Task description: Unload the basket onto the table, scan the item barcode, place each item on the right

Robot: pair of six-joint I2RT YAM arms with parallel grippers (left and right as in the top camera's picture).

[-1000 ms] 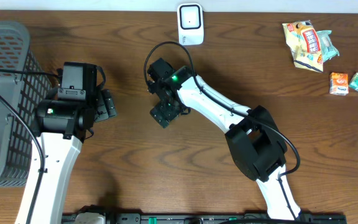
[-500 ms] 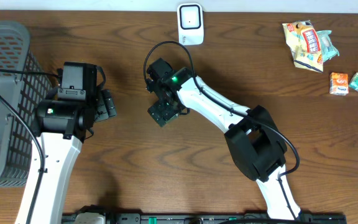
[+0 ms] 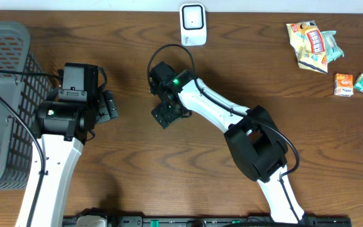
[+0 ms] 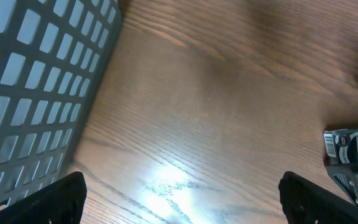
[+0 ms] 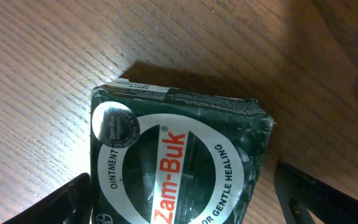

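Fingertips [image 5: 73,202] of the right gripper [image 5: 182,199] stand apart, straddling a dark green Zam-Buk ointment pack [image 5: 179,162]. It lies flat, label up, on the wooden table [image 3: 307,126], around the middle and nearer than the white scanner [image 3: 193,24] at the far edge. Left gripper [image 4: 185,202] hangs wide open and empty beside the grey basket [image 3: 5,75]. The pack looks small, light and stiff, and its glossy, crinkled wrap is probably slippery. Pinching two opposite side edges seems safest.
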